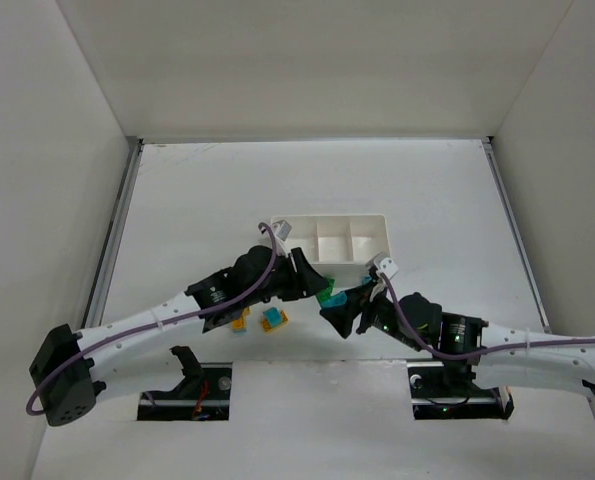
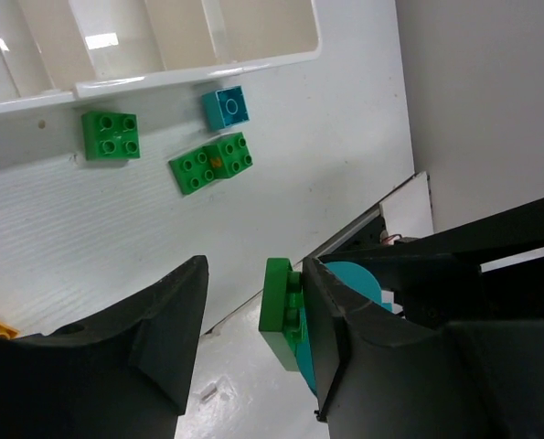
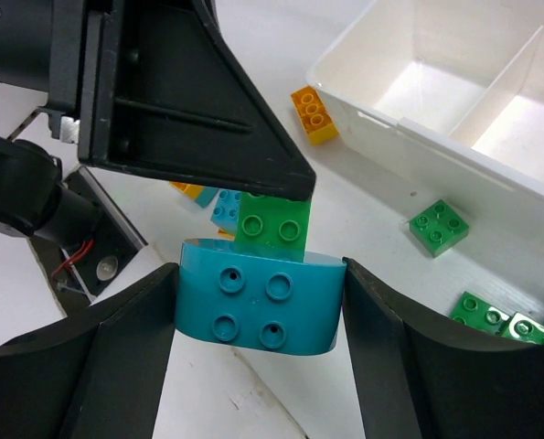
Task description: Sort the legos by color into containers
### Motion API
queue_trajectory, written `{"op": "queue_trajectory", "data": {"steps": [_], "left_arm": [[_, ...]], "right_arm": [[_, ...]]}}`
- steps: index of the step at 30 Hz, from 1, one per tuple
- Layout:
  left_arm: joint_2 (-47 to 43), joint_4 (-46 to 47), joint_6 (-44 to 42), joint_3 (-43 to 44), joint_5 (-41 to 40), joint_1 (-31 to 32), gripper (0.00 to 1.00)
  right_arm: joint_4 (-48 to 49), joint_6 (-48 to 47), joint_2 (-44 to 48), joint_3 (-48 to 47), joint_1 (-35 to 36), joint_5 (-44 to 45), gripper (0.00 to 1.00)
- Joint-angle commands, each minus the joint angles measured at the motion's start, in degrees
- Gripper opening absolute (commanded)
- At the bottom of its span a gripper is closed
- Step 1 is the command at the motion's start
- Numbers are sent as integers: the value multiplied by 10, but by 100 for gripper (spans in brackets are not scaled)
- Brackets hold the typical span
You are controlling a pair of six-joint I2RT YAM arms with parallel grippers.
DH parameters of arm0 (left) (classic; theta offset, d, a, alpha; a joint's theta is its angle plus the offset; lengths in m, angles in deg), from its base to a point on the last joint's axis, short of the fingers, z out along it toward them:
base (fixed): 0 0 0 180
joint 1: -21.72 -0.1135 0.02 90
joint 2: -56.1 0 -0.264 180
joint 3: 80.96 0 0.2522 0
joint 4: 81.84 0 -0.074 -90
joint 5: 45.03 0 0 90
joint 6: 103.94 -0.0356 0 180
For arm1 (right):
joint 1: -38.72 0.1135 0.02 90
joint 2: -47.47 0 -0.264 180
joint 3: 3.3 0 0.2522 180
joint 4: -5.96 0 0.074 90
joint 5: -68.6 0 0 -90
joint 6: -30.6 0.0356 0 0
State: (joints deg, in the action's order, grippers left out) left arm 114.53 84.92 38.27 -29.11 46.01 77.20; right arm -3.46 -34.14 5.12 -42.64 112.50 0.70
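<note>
The right pincer (image 3: pixel 260 279) is pinching a rounded blue brick (image 3: pixel 258 311) from both sides, in the air just off the near side of the tray (image 2: pixel 162 80). A green brick (image 2: pixel 277 311) is stuck on the blue one. The left pincer (image 2: pixel 253 274) is spread around that green brick: one finger (image 2: pixel 331 347) lies against it and the other stands apart. The likely trouble is the pull. If the left pincer closes off-centre or catches only an edge, the green brick may twist, pop free and drop. The blue brick may also slip out of the right pincer's hold. The two pincers are very near each other, so a small error could knock them together. A dropped piece could land among the loose green bricks (image 2: pixel 112 134) and the light blue brick (image 2: pixel 226 107) lying beside the tray's near wall. The desk (image 1: pixel 427 200) is white, smooth and flat, so a falling brick would probably bounce or skid. Plain white walls (image 1: pixel 37 150) close it in on three sides, and no brick shows in the tray's compartments.
</note>
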Motion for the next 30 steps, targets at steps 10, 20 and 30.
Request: {"op": "queue_trajectory", "data": {"steps": [10,20,30], "left_arm": [[10,68,56,-29,30,-4,24],[-10,60,46,-52,18,-29,9],[-32,38,24,-74,9,-73,9]], "right_arm": [[71,1,-1,12,-13,-4,57],[74,7,23,17,-29,-7,55],[70,0,44,5,-63,-25,54]]}}
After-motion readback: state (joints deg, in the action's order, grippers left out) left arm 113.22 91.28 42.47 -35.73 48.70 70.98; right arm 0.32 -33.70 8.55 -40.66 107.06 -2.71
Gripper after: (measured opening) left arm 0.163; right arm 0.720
